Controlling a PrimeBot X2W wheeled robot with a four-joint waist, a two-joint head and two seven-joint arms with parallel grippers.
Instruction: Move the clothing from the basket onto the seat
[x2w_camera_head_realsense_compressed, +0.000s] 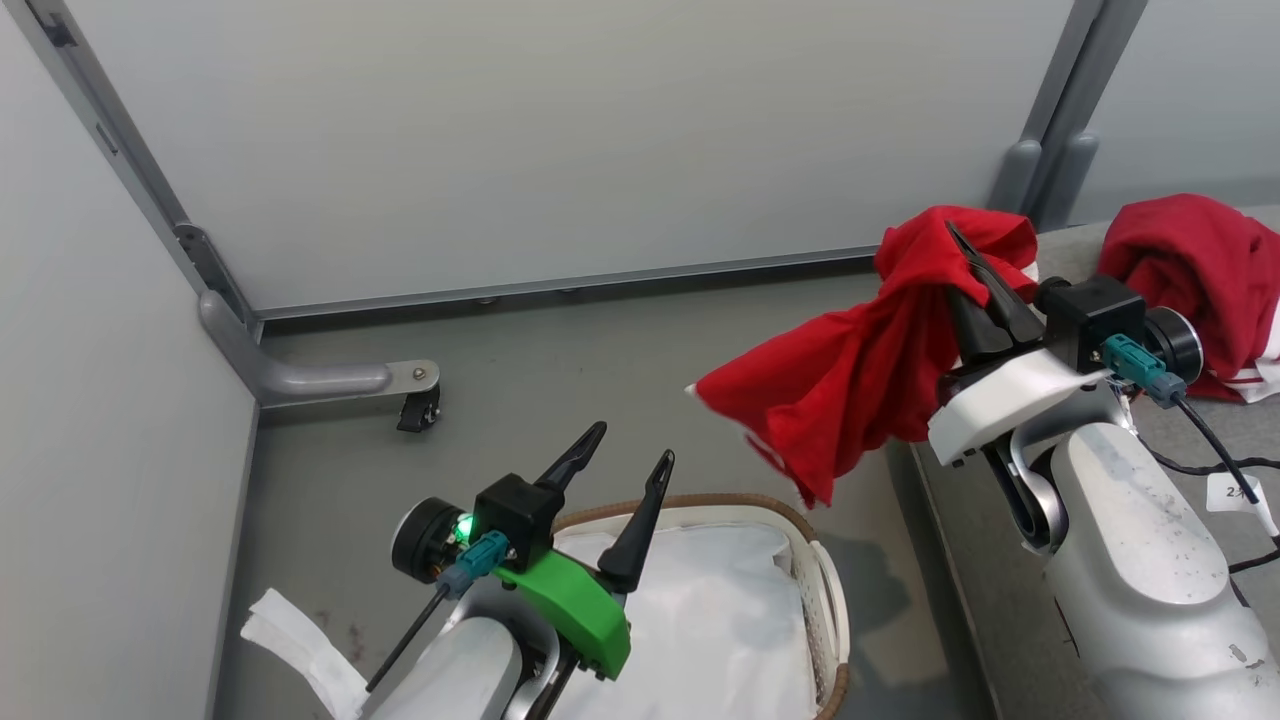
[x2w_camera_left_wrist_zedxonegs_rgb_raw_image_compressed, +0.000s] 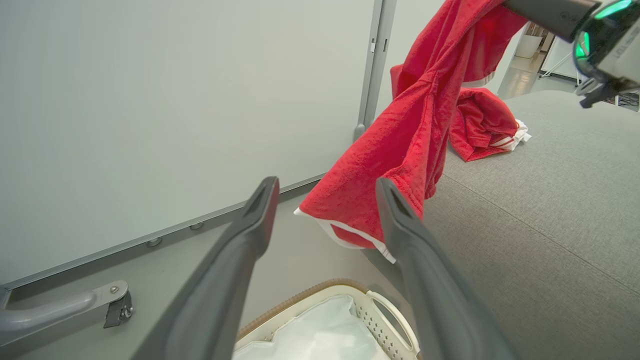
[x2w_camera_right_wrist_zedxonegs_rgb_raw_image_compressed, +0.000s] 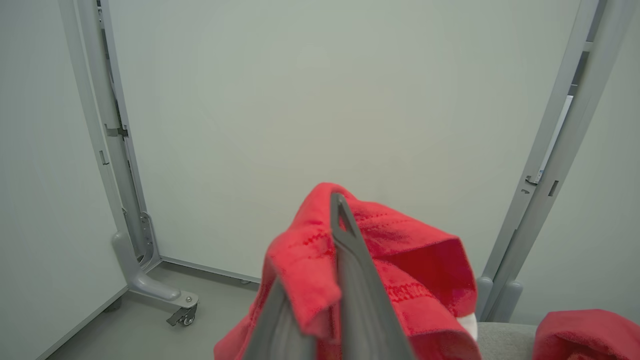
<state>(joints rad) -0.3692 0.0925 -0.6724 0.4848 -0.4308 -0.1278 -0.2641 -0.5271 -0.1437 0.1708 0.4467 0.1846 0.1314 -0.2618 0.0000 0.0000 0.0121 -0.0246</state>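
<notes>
My right gripper (x2w_camera_head_realsense_compressed: 955, 238) is raised beside the seat (x2w_camera_left_wrist_zedxonegs_rgb_raw_image_compressed: 550, 200), clamped on a red garment (x2w_camera_head_realsense_compressed: 850, 390) hanging over the grey floor (x2w_camera_head_realsense_compressed: 600, 350). A second garment (x2w_camera_head_realsense_compressed: 1190, 260) lies on the seat. My left gripper (x2w_camera_head_realsense_compressed: 632, 443) hovers, fingers spread wide, above the basket (x2w_camera_head_realsense_compressed: 815, 560) and its white liner (x2w_camera_head_realsense_compressed: 720, 620), with pale panels (x2w_camera_head_realsense_compressed: 600, 130) behind.

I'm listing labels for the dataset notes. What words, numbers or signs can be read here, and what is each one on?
"2", followed by a mark that is cut off: on the small white tag by the black cables.
Pale print on the other arm's wrist casing, in the left wrist view: too blurred to read.
No other text can be read.
</notes>
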